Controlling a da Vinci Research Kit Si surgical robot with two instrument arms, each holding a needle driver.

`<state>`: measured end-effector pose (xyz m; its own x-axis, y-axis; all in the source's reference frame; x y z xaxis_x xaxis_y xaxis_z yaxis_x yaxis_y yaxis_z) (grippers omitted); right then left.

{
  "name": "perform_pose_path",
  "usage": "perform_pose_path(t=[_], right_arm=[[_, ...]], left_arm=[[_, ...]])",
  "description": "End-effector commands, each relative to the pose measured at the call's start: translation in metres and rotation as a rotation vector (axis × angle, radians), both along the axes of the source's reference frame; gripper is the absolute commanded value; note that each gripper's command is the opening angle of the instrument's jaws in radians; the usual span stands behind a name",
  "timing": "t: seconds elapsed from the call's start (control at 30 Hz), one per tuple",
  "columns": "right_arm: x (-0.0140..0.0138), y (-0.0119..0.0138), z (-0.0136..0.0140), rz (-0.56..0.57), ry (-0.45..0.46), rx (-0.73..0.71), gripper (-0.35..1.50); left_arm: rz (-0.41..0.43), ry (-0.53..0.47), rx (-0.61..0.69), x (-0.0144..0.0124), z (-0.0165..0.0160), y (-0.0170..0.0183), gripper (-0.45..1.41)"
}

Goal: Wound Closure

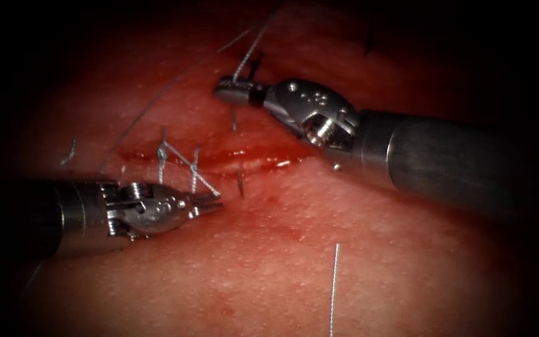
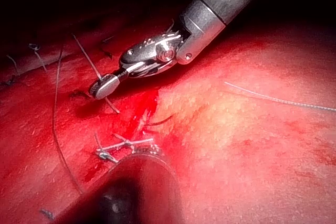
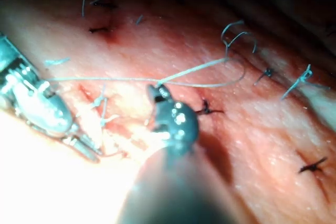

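Endoscope view, nearest first: a loose thread end [image 1: 334, 287] lies on bare tissue [image 1: 269, 268] at the near edge, well apart from both tools, with open surface all around it. Farther in, the left tool [image 1: 210, 203] comes in low from the picture's left, its tip just on the near side of the cut [image 1: 232, 156]. Its jaws are closed, and a taut thread [image 1: 188, 163] runs from their tip up to a knot [image 1: 163, 150] at the left end of the cut, so they appear to be clamped on that strand. Red fluid [image 1: 251, 163] pools along the cut, which runs across the middle. Short dark stitch ends [image 1: 240, 182] stand beside it.

Beyond the cut, the right tool [image 1: 232, 93] enters from the right, its shaft crossing over the tissue. Its jaws are closed on a second strand [image 1: 247, 53] that rises toward the far edge. In the right wrist view the same tool [image 3: 157, 94] pinches a pale strand [image 3: 194, 69] leading off to both sides.

No needle can be made out; whether one lies hidden I cannot tell.

The tissue is moist and pebbled, reddest near the cut, paler toward the near side. The surroundings fall away into darkness at every edge but the near one, which stays lit in the middle.
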<state>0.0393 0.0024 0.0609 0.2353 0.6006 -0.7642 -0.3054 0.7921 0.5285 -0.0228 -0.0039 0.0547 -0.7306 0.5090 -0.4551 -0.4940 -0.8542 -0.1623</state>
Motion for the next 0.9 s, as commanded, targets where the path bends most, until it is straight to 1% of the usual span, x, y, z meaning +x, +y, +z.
perform_pose_path(t=[0.03, 0.17, 0.2, 0.23, 0.33, 0.37, 0.43, 0.5, 0.53, 0.57, 0.73, 0.8, 0.83, 0.87, 0.9], right_arm=[[0.0010, 0.0003, 0.0000, 0.005, 0.004, 0.029, -0.35], [0.0010, -0.0002, 0.0000, 0.007, 0.002, 0.074, -0.35], [0.0009, -0.0010, 0.0002, -0.001, -0.013, 0.132, -0.35], [0.0009, -0.0010, 0.0002, -0.001, -0.013, 0.132, -0.35], [0.0009, -0.0020, 0.0003, -0.003, -0.029, 0.210, -0.35], [0.0008, -0.0029, 0.0005, 0.009, -0.033, 0.286, -0.35], [0.0005, -0.0038, 0.0007, 0.025, -0.037, 0.371, -0.35], [0.0003, -0.0044, 0.0009, 0.031, -0.044, 0.425, -0.35], [0.0003, -0.0044, 0.0009, 0.031, -0.044, 0.425, -0.35], [-0.0002, -0.0049, 0.0010, 0.041, -0.049, 0.491, -0.35], [-0.0011, -0.0050, 0.0008, 0.041, -0.056, 0.533, -0.35], [-0.0015, -0.0048, 0.0007, 0.043, -0.026, 0.533, -0.35], [-0.0016, -0.0043, 0.0007, 0.047, 0.002, 0.528, -0.13], [-0.0019, -0.0035, 0.0009, 0.060, 0.031, 0.490, 0.34], [-0.0022, -0.0031, 0.0010, 0.066, 0.046, 0.464, 0.46]], left_arm=[[0.000, -0.002, -0.002, -0.0007, 0.0005, 0.0004, -0.15], [0.000, -0.002, -0.002, -0.0007, 0.0005, 0.0004, -0.15], [0.005, -0.002, -0.005, -0.0007, 0.0005, 0.0004, -0.15], [0.005, -0.002, -0.005, -0.0007, 0.0005, 0.0004, -0.15], [0.005, -0.002, -0.005, -0.0007, 0.0005, 0.0004, -0.15], [0.005, -0.002, -0.005, -0.0007, 0.0005, 0.0004, -0.15], [0.005, -0.002, -0.005, -0.0007, 0.0005, 0.0004, -0.15], [0.005, -0.002, -0.005, -0.0007, 0.0005, 0.0004, -0.15], [0.005, -0.002, -0.005, -0.0007, 0.0005, 0.0004, -0.15], [0.011, -0.004, -0.006, -0.0007, 0.0005, 0.0004, -0.15], [0.021, -0.003, -0.012, -0.0007, 0.0004, 0.0003, -0.15], [0.036, -0.001, -0.020, -0.0007, 0.0004, 0.0003, -0.15], [0.052, -0.003, -0.027, -0.0007, 0.0004, 0.0003, -0.15], [0.084, -0.004, -0.042, -0.0007, 0.0004, 0.0005, -0.13], [0.098, -0.006, -0.051, -0.0008, 0.0004, 0.0006, -0.11]])
